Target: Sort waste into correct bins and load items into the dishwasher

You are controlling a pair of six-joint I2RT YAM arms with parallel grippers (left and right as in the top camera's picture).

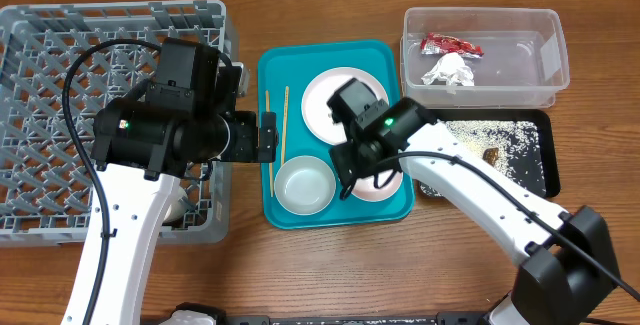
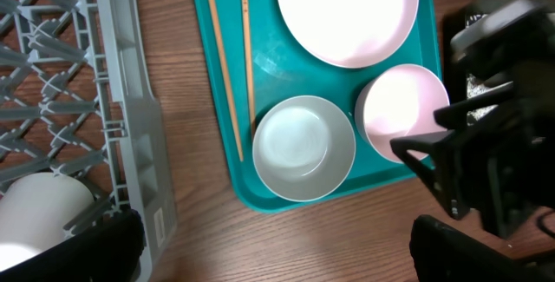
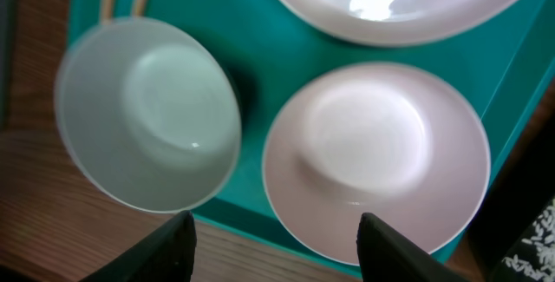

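Right wrist view — the right hand, fingers spread and empty, hovers over the pink bowl at the teal tray's near corner; the bowl lies just ahead, slightly right. Left hand, also open, is farther off.

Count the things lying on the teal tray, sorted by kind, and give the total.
Plate: 1
Bowls: 2
Chopsticks: 2
Total on the teal tray: 5
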